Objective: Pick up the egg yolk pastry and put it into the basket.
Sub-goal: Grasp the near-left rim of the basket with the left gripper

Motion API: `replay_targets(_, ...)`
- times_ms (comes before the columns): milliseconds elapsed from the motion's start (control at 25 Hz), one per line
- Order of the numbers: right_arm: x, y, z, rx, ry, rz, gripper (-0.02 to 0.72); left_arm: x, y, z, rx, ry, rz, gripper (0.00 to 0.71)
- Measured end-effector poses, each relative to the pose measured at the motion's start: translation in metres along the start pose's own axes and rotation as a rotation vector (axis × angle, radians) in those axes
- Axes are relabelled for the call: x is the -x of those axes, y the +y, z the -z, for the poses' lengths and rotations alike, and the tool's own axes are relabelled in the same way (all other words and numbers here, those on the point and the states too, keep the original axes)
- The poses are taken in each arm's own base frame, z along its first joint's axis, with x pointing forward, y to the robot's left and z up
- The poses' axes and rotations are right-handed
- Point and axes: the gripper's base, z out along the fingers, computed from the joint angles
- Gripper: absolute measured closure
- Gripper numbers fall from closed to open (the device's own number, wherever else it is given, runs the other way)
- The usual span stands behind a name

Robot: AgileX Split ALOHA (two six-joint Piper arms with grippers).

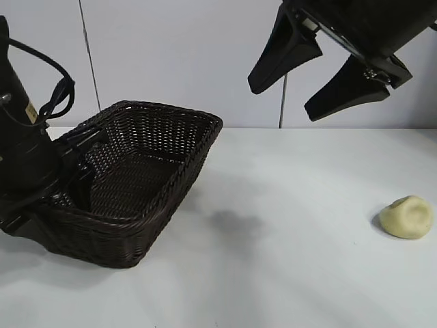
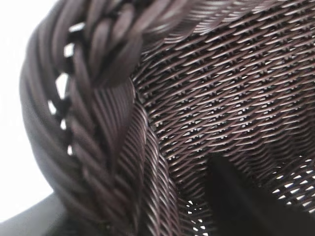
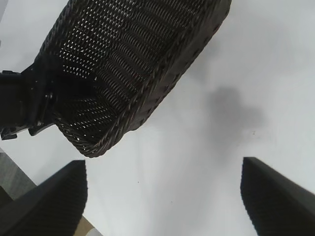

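The egg yolk pastry (image 1: 407,216), a small pale yellow dome, lies on the white table at the right. The dark brown wicker basket (image 1: 161,193) stands at the left, slightly tilted. My left gripper (image 1: 74,152) is at the basket's left rim; in the left wrist view it (image 2: 133,209) straddles the braided rim (image 2: 98,73), one finger inside and one outside, shut on it. My right gripper (image 1: 283,99) hangs open and empty high above the table's middle, up and to the left of the pastry. In the right wrist view it (image 3: 162,167) faces bare table, with the basket (image 3: 162,73) beyond; the pastry is out of that view.
The white table (image 1: 287,273) stretches between basket and pastry. A pale wall stands behind. The right gripper's shadow (image 1: 235,225) falls on the table beside the basket. The table's edge (image 3: 83,223) shows in the right wrist view.
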Motion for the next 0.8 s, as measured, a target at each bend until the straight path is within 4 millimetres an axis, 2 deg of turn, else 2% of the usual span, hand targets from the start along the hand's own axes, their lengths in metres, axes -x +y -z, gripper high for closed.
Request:
replay_targets(320,0.000,0.000,0.000,0.000,0.001,0.001,0.093,-0.002,-0.003,-0.001,-0.030,0.024,0.057,0.608)
replay_targets(600,0.000,0.000,0.000,0.000,0.001,0.001,0.093,0.000,-0.003,0.003,-0.043,0.023,0.067,0.608)
replay_targets(800,0.000,0.000,0.000,0.001,0.004,0.001,0.093,0.023,0.003,0.016,-0.047,0.015,0.058,0.609)
